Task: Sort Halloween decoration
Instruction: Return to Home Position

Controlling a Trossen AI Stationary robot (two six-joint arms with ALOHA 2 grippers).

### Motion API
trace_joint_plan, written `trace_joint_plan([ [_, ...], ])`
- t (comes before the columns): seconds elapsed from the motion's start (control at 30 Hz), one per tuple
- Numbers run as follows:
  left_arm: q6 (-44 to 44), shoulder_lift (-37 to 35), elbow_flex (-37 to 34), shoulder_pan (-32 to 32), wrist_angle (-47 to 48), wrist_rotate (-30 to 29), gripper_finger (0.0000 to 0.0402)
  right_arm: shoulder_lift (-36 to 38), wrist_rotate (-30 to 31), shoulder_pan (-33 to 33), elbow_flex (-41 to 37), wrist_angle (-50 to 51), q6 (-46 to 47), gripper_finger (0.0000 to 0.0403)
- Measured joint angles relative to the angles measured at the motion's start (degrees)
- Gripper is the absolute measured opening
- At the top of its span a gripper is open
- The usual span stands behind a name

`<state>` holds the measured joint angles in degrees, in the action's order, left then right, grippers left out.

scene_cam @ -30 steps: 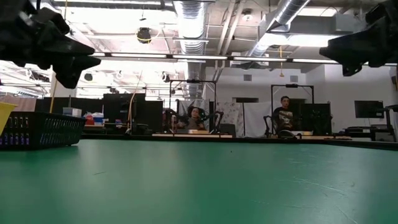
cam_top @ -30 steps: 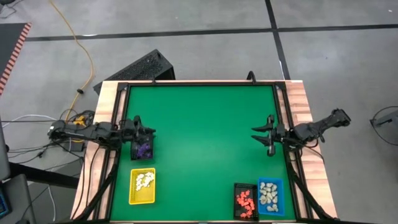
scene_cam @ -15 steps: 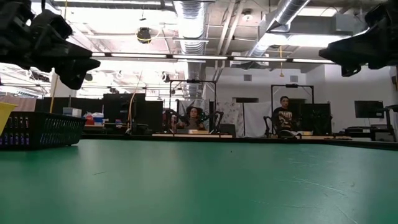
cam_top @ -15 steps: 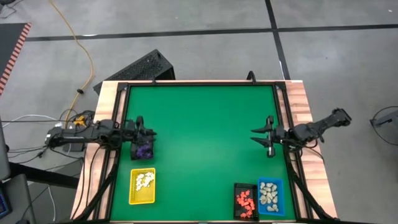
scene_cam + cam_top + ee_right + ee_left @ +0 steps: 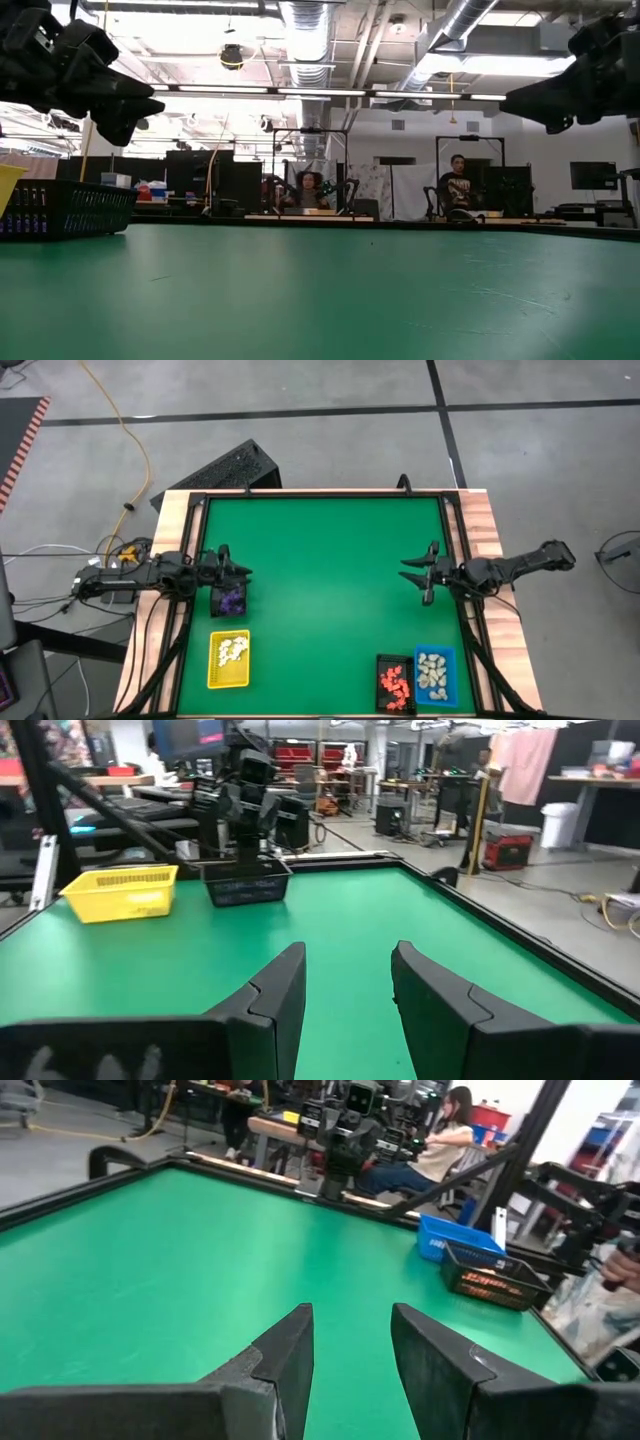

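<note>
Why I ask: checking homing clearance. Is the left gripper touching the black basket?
Apart. The low view shows the left gripper hanging above the black basket, with room background visible between them.

Bare green table mat (image 5: 330,580) ahead of both jaw pairs; small black mesh tray (image 5: 229,602) close beside left gripper (image 5: 236,564) jaws.

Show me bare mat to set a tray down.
Bare: whole middle of the green mat, between left gripper and right gripper, to the far edge. Crowded: yellow tray, purple-filled tray left; red-filled tray, blue tray near right.
</note>
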<state>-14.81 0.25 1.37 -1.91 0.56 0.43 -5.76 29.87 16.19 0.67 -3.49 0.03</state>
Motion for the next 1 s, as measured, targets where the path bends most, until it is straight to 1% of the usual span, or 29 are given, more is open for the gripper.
trace_joint_plan([
  [0.13,0.0,0.0,0.0,0.0,-0.2,-2.1,0.0126,-0.3,0.0,-1.5,0.0,0.0,1.8,0.0164],
  [0.3,0.8,0.0,0.0,0.0,-0.2,-2.2,0.0126,-0.2,-1.2,-3.1,0.0,0.0,2.1,0.0164],
  [0.37,0.6,0.0,0.0,0.0,-0.2,-2.2,0.0126,-0.1,-5.2,-4.3,-0.1,-1.1,2.2,0.0164],
  [0.4,0.6,0.0,0.0,0.0,-0.2,-2.0,0.0125,-0.1,-8.6,-5.1,-0.2,-1.8,1.8,0.0164],
  [0.5,1.0,0.0,0.0,0.0,-0.1,-1.3,0.0125,-0.1,-21.7,-7.7,-0.2,-6.9,-2.0,0.0164],
  [0.53,1.3,0.0,0.0,0.0,-0.1,-1.3,0.0125,0.0,-24.5,-8.7,-0.2,-7.5,-3.4,0.0164],
  [0.6,1.7,0.0,0.0,0.0,-0.1,-1.6,0.0125,-0.1,-25.5,-10.7,-0.2,-6.3,-4.7,0.0164],
  [0.7,1.4,0.0,0.0,0.0,-0.1,-1.6,0.0125,-0.1,-24.2,-14.3,-0.2,-2.3,-2.2,0.0164],
  [0.77,1.2,0.0,0.0,0.0,0.0,-0.4,0.0125,-0.1,-26.8,-15.9,-0.2,-0.6,-0.4,0.0164],
  [0.87,1.7,0.0,0.0,0.0,-0.3,1.9,0.0125,-0.1,-32.7,-16.4,-0.3,-0.3,-0.3,0.0164],
  [0.93,1.6,0.0,0.0,0.0,-0.6,3.2,0.0125,0.3,-34.5,-16.1,-0.3,-2.2,-1.1,0.0164],
  [1.0,1.0,0.0,0.0,0.0,-0.6,3.8,0.0125,1.1,-34.8,-15.7,-0.3,-3.6,-2.0,0.0164],
])
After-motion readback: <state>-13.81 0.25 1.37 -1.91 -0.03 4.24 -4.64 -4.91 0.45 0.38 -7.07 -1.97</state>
